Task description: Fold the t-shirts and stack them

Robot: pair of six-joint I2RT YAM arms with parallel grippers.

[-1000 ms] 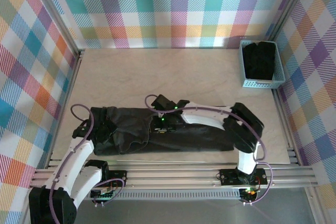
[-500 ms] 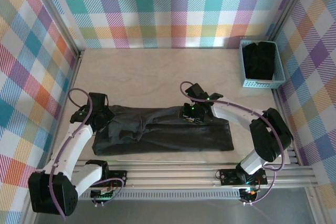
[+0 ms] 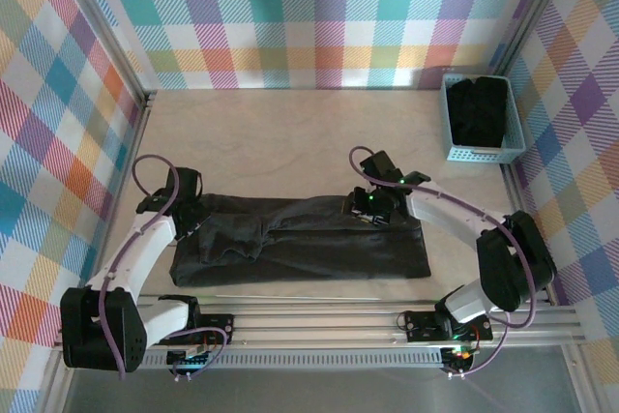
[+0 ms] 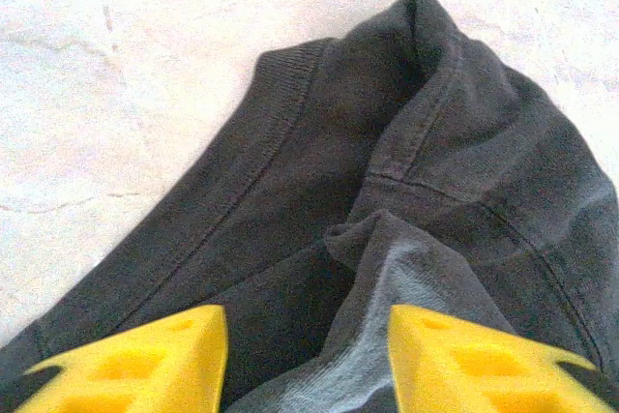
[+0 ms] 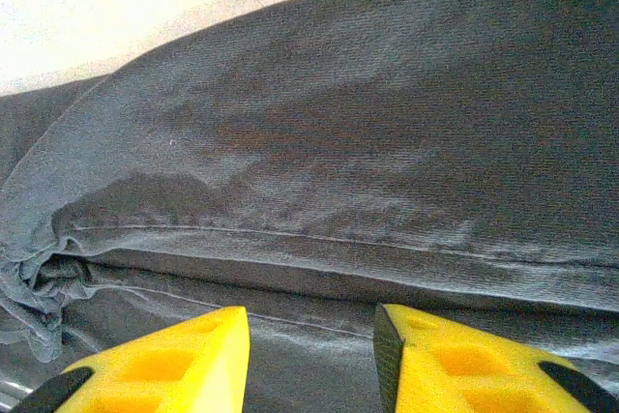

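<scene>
T-shirt (image 3: 300, 249), dark charcoal, lies folded into a long wrinkled band across the near part of the table (image 3: 271, 132). Left gripper (image 3: 186, 208) sits over the band's left end, fingers (image 4: 145, 355) apart, clamping nothing. Right gripper (image 3: 372, 208) is over the band's far edge toward the right, fingers likewise apart, fabric beneath. Folded dark shirts (image 3: 481, 108) sit in the blue basket (image 3: 481, 154), far right corner.

No text, label, brand, number or sign can be read anywhere; the t-shirt (image 3: 309, 249) is plain, unprinted fabric; the basket (image 3: 481, 155) carries no legible mark.
</scene>
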